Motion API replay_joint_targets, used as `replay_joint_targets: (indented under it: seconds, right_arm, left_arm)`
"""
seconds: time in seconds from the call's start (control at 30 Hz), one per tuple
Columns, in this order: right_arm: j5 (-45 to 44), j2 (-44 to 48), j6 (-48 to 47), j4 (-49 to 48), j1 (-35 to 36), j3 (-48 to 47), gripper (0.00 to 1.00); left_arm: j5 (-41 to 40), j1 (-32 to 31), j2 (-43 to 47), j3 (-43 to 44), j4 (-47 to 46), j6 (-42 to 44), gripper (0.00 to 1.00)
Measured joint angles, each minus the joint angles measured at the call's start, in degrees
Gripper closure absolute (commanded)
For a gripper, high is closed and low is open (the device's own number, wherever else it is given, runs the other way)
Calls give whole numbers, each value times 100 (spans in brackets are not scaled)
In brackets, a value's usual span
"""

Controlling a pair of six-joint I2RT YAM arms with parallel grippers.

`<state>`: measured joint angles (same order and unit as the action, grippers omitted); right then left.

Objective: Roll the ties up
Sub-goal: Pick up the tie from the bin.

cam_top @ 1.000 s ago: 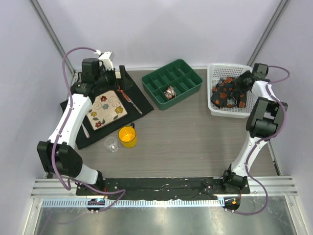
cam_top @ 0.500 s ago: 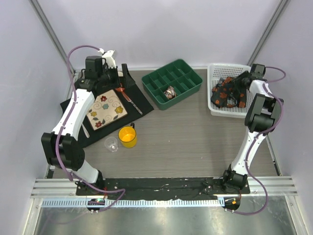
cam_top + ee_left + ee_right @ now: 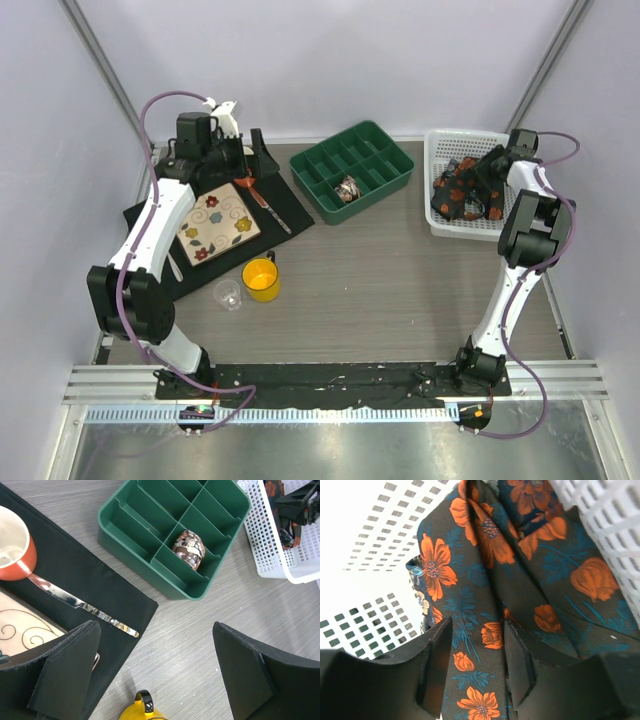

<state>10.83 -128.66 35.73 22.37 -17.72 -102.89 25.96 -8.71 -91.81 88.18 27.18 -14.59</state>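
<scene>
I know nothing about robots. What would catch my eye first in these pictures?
The heap of dark ties splashed with orange flowers, piled in the white basket at the far right, where the right gripper straddles a fold. Next, one rolled tie sitting alone in the green tray at the middle back. Last, the yellow mug left of centre.

The ties (image 3: 485, 595) were soft, matt woven cloth, in a basket (image 3: 375, 525) of white perforated plastic. The tray (image 3: 145, 562) was smooth green moulded plastic with a faint sheen; the rolled tie (image 3: 189, 549) in it was cloth with a slight gloss. The worktop (image 3: 185, 645) looked like matt grey wood grain, the placemat (image 3: 85, 575) at left dull black cloth, the knife (image 3: 85, 607) on it mirror-bright metal.
</scene>
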Motion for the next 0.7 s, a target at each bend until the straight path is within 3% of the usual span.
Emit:
replay_joint_targets:
  seconds: [0.37, 0.7]
  right_arm:
    - [999, -24, 350, -750, 2, 55, 62]
    - [1285, -345, 758, -1209, 2, 199, 45]
  left_arm:
    - [177, 0, -37, 4, 2, -2, 0]
    - [234, 0, -39, 4, 7, 26, 0]
